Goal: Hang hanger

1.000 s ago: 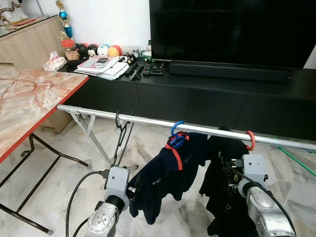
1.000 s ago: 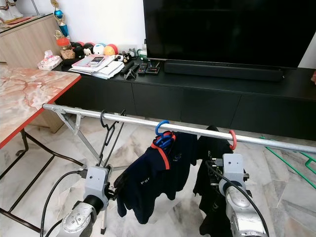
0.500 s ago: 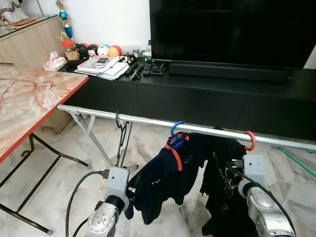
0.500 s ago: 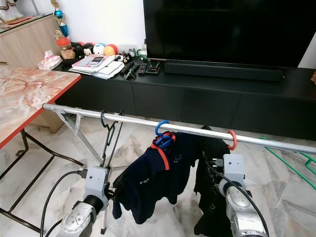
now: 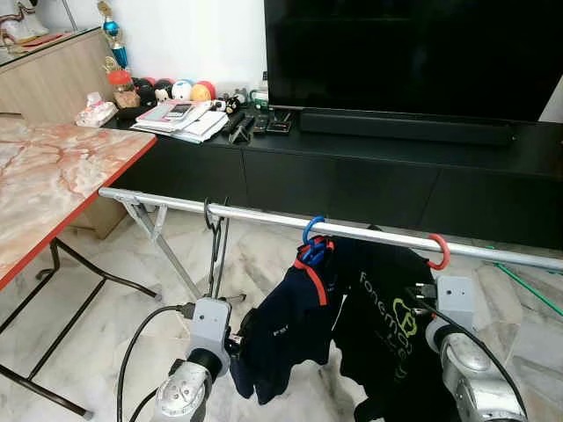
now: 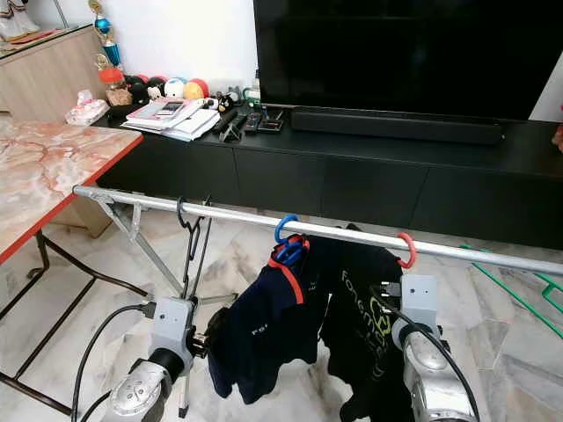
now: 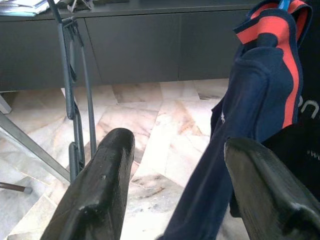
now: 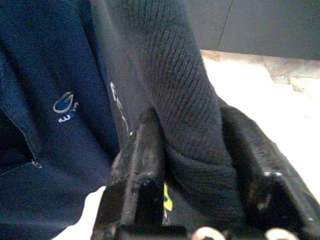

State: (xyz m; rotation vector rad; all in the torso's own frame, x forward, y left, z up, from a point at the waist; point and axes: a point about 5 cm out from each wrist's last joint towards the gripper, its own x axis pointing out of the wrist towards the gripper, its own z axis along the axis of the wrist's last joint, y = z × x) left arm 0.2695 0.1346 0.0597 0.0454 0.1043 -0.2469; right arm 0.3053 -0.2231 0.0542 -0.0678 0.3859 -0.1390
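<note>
A silver rail point(image 5: 264, 215) runs across in front of me. A red hanger hook point(image 5: 437, 251) sits on it and carries a black shirt point(image 5: 387, 325) with green print. Beside it a blue hanger hook point(image 5: 312, 230) holds a navy shirt with a red collar point(image 5: 286, 330). Bare black hangers point(image 5: 215, 237) hang further left. My right gripper point(image 8: 192, 130) is shut on a fold of the black shirt point(image 8: 190, 100), low at the right. My left gripper point(image 7: 181, 142) is open and holds nothing, just beside the navy shirt point(image 7: 260, 100).
A marble-topped table with a red edge point(image 5: 53, 176) stands at the left. Behind the rail are a black TV console point(image 5: 369, 167) and a TV point(image 5: 405, 53), with papers and remotes point(image 5: 189, 119) on the console. The rack's legs point(image 5: 163, 246) slant down at the left.
The black shirt has swung left and turned, so its green print now faces me and it overlaps the navy shirt. The red hook stays on the rail. The left arm has not moved.
</note>
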